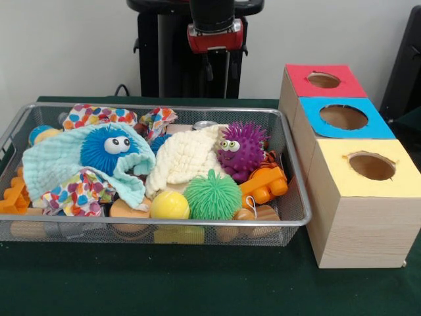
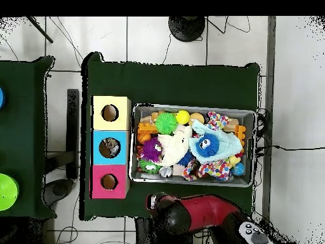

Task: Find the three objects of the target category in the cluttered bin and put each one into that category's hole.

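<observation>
One red-and-black arm hangs its pincer over the far side of the counter, just behind the wire-mesh bin; whether the pincer is spread or pressed together cannot be told from either view, and it holds nothing that shows.

Below it, the bin is heaped. A purple spiky toy with eyes sits against a cream cloth, with a green spiky ball and a yellow ball at the near wall. A blue spiky toy with eyes peers out of a pale mint cloth, over a polka-dot cloth. An orange plastic block rests in the near right corner.

Just beside the bin stand three wooden boxes in a row, each with a round hole in its top: red box farthest, blue box in the middle, yellow box nearest. From overhead, something greyish shows inside the blue box's hole.

Dark green cloth covers the counter. A plain white wall rises behind it. The overhead view shows a pale tiled floor crossed by thin cables, and a second green-covered table at the left edge bearing a bright green disc.
</observation>
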{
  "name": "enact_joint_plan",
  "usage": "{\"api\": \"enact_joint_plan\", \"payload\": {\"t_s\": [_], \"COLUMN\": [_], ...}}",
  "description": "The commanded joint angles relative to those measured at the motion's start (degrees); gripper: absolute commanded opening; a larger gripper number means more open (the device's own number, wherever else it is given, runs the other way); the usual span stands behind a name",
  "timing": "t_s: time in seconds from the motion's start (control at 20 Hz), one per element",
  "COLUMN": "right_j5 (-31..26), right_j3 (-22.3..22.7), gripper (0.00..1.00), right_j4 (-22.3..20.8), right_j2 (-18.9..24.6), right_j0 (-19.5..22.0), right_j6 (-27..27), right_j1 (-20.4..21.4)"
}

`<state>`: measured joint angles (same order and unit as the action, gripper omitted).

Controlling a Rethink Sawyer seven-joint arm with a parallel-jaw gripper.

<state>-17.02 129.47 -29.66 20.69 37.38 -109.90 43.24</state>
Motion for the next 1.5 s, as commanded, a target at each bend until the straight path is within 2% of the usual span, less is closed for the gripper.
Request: {"api": "enact_joint_plan", "payload": {"t_s": [0.05,0.25,0.5,0.85,1.5], "right_j5": [4.2,4.35,-0.51,-4.49,-4.69], "right_j3": [-8.9,-9.97,-9.81,-12.17,-16.78], "gripper": [1.0,1.0,1.0,1.0,1.0], "right_j4": [-4.28,-4.99,-2.85,-3.76,-5.86], "right_j2": [4.43,4.59,6.7,8.02,6.48], "right_j0": [0.55,0.79,3.16,5.42,4.24], "right_j6": [1.95,1.63,3.48,6.6,6.45], "right_j1": [-4.9,-6.13,-4.77,-4.59,-7.41]}}
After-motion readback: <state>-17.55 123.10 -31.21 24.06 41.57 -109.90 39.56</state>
